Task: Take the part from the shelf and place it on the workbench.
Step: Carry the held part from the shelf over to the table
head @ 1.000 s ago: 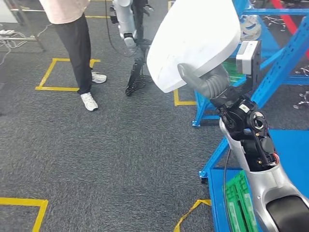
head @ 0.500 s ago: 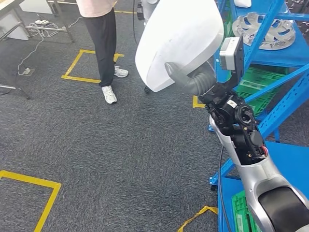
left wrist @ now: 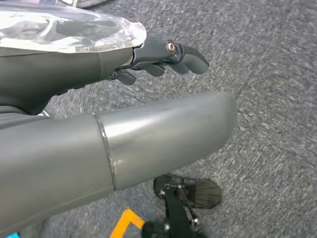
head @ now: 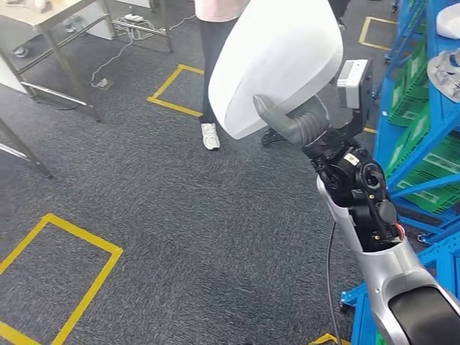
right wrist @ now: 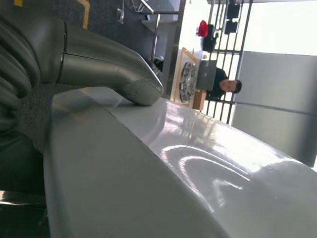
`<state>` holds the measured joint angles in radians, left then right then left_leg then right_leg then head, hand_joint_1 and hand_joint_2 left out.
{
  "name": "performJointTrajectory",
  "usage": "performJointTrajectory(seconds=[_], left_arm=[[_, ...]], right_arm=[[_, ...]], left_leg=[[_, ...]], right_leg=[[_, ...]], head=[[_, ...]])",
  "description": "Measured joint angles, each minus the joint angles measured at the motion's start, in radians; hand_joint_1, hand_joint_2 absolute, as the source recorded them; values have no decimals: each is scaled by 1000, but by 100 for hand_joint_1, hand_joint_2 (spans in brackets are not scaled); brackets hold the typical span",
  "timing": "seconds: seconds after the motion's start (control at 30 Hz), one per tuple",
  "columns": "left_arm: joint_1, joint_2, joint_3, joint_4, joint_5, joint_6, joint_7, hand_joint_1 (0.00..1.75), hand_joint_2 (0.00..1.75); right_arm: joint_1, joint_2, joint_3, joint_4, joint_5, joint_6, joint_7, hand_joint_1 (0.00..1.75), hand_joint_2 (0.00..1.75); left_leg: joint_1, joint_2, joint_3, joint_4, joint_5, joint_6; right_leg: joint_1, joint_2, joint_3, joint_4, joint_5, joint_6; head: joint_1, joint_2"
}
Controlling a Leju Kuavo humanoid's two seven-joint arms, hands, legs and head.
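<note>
A large white moulded part point(head: 277, 61) rides high above grey carpet point(head: 179, 237), gripped by the robot's right hand point(head: 295, 122), its thick thumb lying across the part's face. The left hand point(left wrist: 164, 52) hangs over the floor holding nothing, fingers loosely extended. With the part off the blue shelf point(head: 428, 144), the pick looks done; carrying and setting down remain. A metal-legged table point(head: 52, 18) stands far left, a person point(head: 214, 43) close ahead, open carpet between.

Person point(head: 214, 43) standing near table point(head: 49, 18), yellow floor tape point(head: 65, 237)
</note>
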<state>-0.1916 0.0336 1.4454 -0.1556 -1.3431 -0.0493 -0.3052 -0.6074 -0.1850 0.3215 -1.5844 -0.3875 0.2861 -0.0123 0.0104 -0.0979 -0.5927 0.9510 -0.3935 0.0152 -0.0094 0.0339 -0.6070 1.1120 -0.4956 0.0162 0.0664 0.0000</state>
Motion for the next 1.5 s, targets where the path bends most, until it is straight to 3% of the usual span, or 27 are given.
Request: performJointTrajectory(seconds=[0.03, 0.1, 0.17, 0.23, 0.3, 0.37, 0.4, 0.43, 0.5, 0.57, 0.6, 0.7, 0.77, 0.83, 0.87, 0.9, 0.93, 1.0, 1.07, 1.13, 1.2, 1.27, 1.33, 1.4, 1.43, 1.47, 1.5], left_arm=[[-1, -1, 0, 0, -1, -2, 0, 0, 0], [0, -2, 0, 0, -2, -7, 1, 0, 0], [4, 0, 0, 0, -4, -11, 3, 0, 0], [7, 3, 0, 0, -6, -15, 5, 0, 0], [4, 6, 0, 0, -6, -16, 6, 0, 0], [2, 8, 0, 0, -6, -19, 6, 0, 0], [3, 8, 0, 0, -7, -20, 6, 0, 0], [3, 8, 0, 0, -7, -22, 6, 0, 0], [4, 11, 0, 0, -7, -23, 6, 0, 0], [1, 13, 0, 0, -7, -24, 6, 0, 0], [0, 14, 0, 0, -7, -24, 6, 0, 0], [1, 14, 0, 0, -8, -26, 6, 0, 0], [1, 15, 0, 0, -9, -26, 6, 0, 0], [-1, 15, 0, 0, -10, -26, 6, 0, 0], [-2, 15, 0, 0, -10, -27, 6, 0, 0], [-1, 15, 0, 0, -10, -27, 6, 0, 0], [-1, 14, 0, 0, -11, -28, 6, 0, 0], [-1, 13, 0, 0, -11, -29, 6, 0, 0], [-3, 10, 0, 0, -11, -29, 6, 0, 0], [-3, 9, 0, 0, -11, -29, 6, 0, 0], [2, 9, 0, 0, -12, -29, 6, 0, 0], [2, 10, 0, 1, -12, -29, 6, 0, 0], [-2, 12, 0, 1, -12, -28, 6, 0, 0], [-3, 12, 0, 1, -13, -28, 6, 0, 0], [-2, 11, 0, 1, -13, -28, 6, 0, 0], [-1, 11, 0, 1, -13, -29, 6, 0, 0], [-1, 12, 0, 1, -13, -29, 6, 0, 0]], right_arm=[[-1, 0, 1, 1, 0, 2, 0, 175, 175], [-1, 0, 3, 4, -1, 5, 2, 175, 175], [-1, 4, 8, 6, -1, 5, 3, 175, 175], [-1, 9, 12, 8, -2, 5, 3, 175, 175], [1, 11, 13, 10, -4, 5, 3, 175, 175], [6, 11, 14, 10, -6, 5, 3, 175, 175], [10, 11, 14, 11, -6, 5, 3, 175, 175], [12, 11, 15, 11, -6, 5, 3, 175, 175], [13, 11, 16, 11, -6, 5, 4, 175, 175], [11, 11, 16, 11, -7, 4, 4, 175, 175], [9, 11, 15, 11, -7, 4, 5, 175, 175], [8, 11, 16, 11, -13, 3, 5, 175, 175], [8, 10, 16, 10, -19, 2, 2, 175, 175], [13, 10, 14, 12, -22, 1, 0, 175, 175], [17, 10, 14, 13, -22, 0, 0, 175, 175], [22, 10, 14, 15, -22, -1, 0, 175, 175], [26, 10, 14, 16, -22, -2, 0, 175, 175], [28, 10, 14, 17, -22, -3, 0, 175, 175], [29, 9, 14, 17, -22, -4, -1, 175, 175], [29, 9, 14, 18, -22, -4, -1, 175, 175], [28, 10, 14, 18, -22, -5, -1, 175, 175], [28, 10, 14, 18, -22, -5, -2, 175, 175], [28, 9, 13, 18, -22, -5, -3, 175, 175], [30, 9, 14, 19, -22, -5, -3, 175, 175], [31, 9, 14, 19, -22, -5, -2, 175, 175], [32, 9, 14, 19, -22, -5, -2, 175, 175], [32, 9, 14, 19, -22, -5, -2, 175, 175]], left_leg=[[0, -14, 0, 1, 0, -2], [2, -39, -8, 2, 3, -10], [3, -59, -16, -1, 8, -23], [-2, -19, -30, 23, -9, -33], [-5, 54, -82, 128, -65, -41], [-1, 82, -147, 260, -116, -48], [2, 87, -161, 288, -119, -51], [4, 92, -154, 275, -104, -54], [8, 120, -85, 149, -43, -57], [4, 156, -19, 31, -5, -51], [1, 163, -6, 6, -1, -44], [-1, 131, -4, 0, -3, -21], [4, 110, -1, -3, 0, -7], [5, 87, 0, -3, 0, 1], [4, 75, 0, -3, 0, 2], [2, 60, 1, -3, 0, 3], [1, 45, 2, -2, 0, 3], [0, 16, 6, -2, -1, 3], [-1, -10, 5, 0, -1, -1], [2, -34, -3, 0, 2, -11], [4, -48, -9, -2, 6, -24], [-2, 4, -30, 38, -20, -34], [-2, 71, -92, 162, -82, -42], [3, 88, -155, 286, -124, -49], [5, 91, -162, 299, -119, -52], [7, 94, -146, 268, -95, -53], [8, 105, -110, 199, -60, -54]], right_leg=[[-1, 25, 26, -66, 33, -6], [0, 53, 61, -141, 52, -12], [-1, 31, 74, -159, 46, -17], [-6, 2, 82, -172, 52, -25], [-6, -28, 87, -180, 55, -31], [-4, -57, 86, -180, 54, -33], [-4, -72, 86, -180, 53, -33], [-4, -86, 86, -180, 52, -32], [-4, -110, 88, -178, 48, -26], [1, -130, 90, -173, 40, -16], [5, -139, 93, -171, 37, -10], [5, -156, 100, -169, 25, 5], [-2, -113, 79, -113, -15, 13], [-4, -57, 16, 27, -83, 17], [-4, -46, -19, 98, -109, 17], [-3, -40, -43, 142, -115, 16], [-3, -37, -50, 145, -101, 13], [-1, -16, -10, 33, -20, 2], [-1, 34, 43, -99, 43, -8], [-1, 54, 69, -151, 49, -12], [-2, 28, 81, -165, 49, -16], [-7, -1, 90, -178, 55, -24], [-7, -31, 93, -184, 57, -29], [-7, -60, 92, -183, 55, -30], [-7, -73, 92, -183, 54, -29], [-8, -87, 93, -182, 52, -28], [-8, -99, 94, -181, 50, -25]], head=[[1, 0], [2, 0], [2, 0], [-5, 0], [-19, 0], [-31, 0], [-36, 0], [-41, 0], [-47, 0], [-49, 0], [-47, 0], [-38, 0], [-33, 0], [-20, 0], [-13, 0], [-8, 0], [-4, 0], [2, 0], [5, 0], [4, 0], [5, 0], [-6, 0], [-20, 0], [-31, 0], [-36, 0], [-40, 0], [-43, 0]])
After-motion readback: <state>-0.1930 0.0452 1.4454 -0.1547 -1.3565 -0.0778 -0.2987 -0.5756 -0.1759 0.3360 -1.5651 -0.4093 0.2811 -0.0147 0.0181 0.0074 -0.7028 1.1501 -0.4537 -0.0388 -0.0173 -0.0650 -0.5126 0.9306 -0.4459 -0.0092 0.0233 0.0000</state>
